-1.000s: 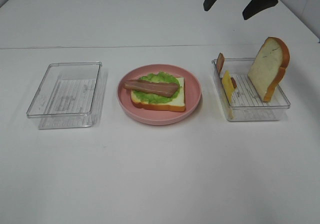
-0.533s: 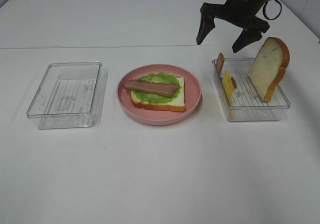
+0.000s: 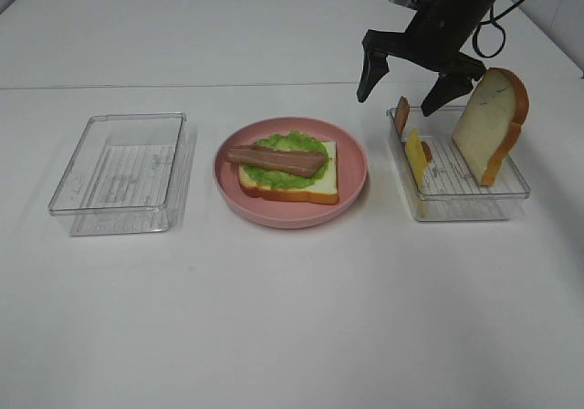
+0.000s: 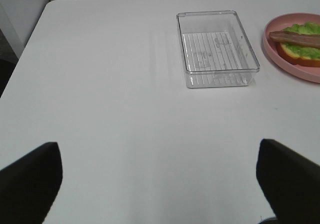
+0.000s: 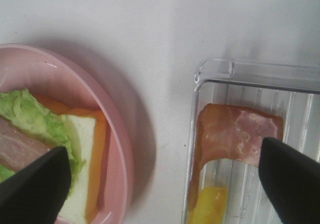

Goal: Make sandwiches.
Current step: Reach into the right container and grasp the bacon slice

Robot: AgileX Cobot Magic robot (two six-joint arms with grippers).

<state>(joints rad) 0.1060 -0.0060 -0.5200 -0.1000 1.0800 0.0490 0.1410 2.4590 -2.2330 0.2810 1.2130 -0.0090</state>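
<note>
An open sandwich (image 3: 287, 167) lies on the round pink plate (image 3: 356, 176): a bread slice, green lettuce and a bacon strip on top. It also shows in the right wrist view (image 5: 82, 144) and the left wrist view (image 4: 300, 41). The right clear tray (image 3: 461, 210) holds an upright bread slice (image 3: 491, 124), a yellow cheese slice (image 3: 416, 158) and a bacon piece (image 3: 401, 115). My right gripper (image 3: 399, 99) is open and empty, just above the tray's left end, over the bacon piece (image 5: 237, 134). My left gripper (image 4: 160, 184) is open and empty above bare table.
An empty clear tray (image 3: 119, 172) stands left of the plate and shows in the left wrist view (image 4: 217, 49). The white table's back seam runs behind the trays. The table's left edge (image 4: 30, 44) shows in the left wrist view.
My right gripper has come down from the top of the view toward the left end of the right tray, still open. The food and trays have not moved.
</note>
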